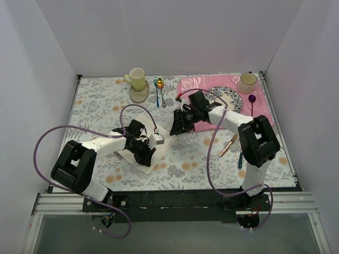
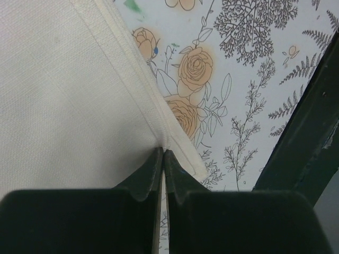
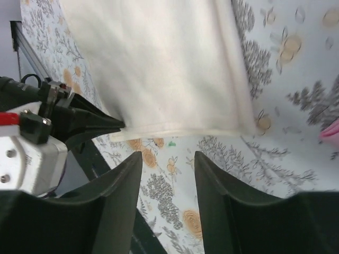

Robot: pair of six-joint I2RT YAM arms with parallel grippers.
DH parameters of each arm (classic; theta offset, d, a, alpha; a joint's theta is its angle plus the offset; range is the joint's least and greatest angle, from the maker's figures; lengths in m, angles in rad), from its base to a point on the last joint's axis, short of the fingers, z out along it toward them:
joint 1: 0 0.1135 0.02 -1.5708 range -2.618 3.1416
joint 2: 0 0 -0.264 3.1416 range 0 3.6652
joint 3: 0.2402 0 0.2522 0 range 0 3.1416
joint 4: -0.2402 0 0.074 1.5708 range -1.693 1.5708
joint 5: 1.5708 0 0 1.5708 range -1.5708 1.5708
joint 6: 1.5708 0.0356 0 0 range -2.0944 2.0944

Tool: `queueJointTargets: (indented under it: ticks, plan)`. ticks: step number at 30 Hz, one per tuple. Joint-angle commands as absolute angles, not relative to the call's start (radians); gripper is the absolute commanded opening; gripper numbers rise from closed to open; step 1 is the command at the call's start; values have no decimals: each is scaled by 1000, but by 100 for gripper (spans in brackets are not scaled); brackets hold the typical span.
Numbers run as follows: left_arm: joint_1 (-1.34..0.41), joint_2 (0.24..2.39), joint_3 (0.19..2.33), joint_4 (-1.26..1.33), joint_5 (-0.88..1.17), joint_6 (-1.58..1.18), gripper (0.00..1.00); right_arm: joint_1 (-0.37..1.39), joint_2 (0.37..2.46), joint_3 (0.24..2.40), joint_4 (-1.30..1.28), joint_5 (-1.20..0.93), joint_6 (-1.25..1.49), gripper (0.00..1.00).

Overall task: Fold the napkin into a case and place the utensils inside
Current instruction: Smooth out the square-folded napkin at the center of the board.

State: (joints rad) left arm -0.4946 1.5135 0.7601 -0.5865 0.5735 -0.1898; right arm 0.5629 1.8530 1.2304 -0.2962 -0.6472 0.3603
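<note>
The cream napkin [image 1: 163,144] lies folded on the flowered tablecloth at centre left; it also shows in the left wrist view [image 2: 63,95] and the right wrist view [image 3: 159,69]. My left gripper [image 1: 145,156] [image 2: 162,153] is shut on the napkin's hemmed near corner. My right gripper [image 1: 174,127] [image 3: 168,159] is open and empty, just off the napkin's right edge, above bare tablecloth. The copper knife [image 1: 229,145] lies beside the right arm. A gold-bowled spoon [image 1: 160,83] lies at the back. A dark teal-blue handle [image 1: 240,159] shows by the right arm.
A yellow mug [image 1: 137,78] on a coaster stands at the back. A blue-handled spoon [image 1: 157,94] lies beside it. The pink placemat [image 1: 209,84] at back right holds a patterned plate [image 1: 229,98], a cup [image 1: 247,82] and a purple utensil [image 1: 252,101].
</note>
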Motion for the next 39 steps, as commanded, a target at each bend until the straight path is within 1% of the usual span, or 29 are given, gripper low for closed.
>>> queueJointTargets:
  ticks: [1, 6, 15, 19, 28, 31, 32, 33, 35, 38, 39]
  plan:
    - [-492, 1479, 716, -661, 499, -66, 0, 560, 1876, 1385, -373, -568, 187, 54]
    - [-492, 1493, 727, -653, 506, -83, 0, 564, 1986, 1465, -437, -514, 156, 57]
    - [-491, 1499, 733, -644, 518, -90, 0, 563, 2063, 1496, -437, -523, 167, 56]
    - [-492, 1494, 732, -643, 515, -95, 0, 563, 2082, 1496, -445, -555, 176, 50]
    - [-492, 1486, 718, -638, 517, -101, 0, 565, 2045, 1493, -437, -594, 201, 39]
    - [-492, 1480, 715, -638, 515, -101, 0, 566, 2040, 1493, -437, -595, 203, 32]
    - [-492, 1482, 715, -637, 515, -101, 0, 566, 2039, 1491, -439, -595, 204, 27]
    - [-492, 1482, 715, -637, 514, -103, 0, 568, 2033, 1491, -439, -594, 203, 26]
    - [-492, 1483, 715, -638, 517, -104, 0, 568, 2025, 1493, -440, -584, 204, 26]
    - [-492, 1483, 715, -640, 518, -104, 0, 566, 2017, 1496, -443, -575, 202, 33]
    - [-492, 1485, 715, -638, 518, -104, 0, 568, 2016, 1499, -448, -577, 201, 30]
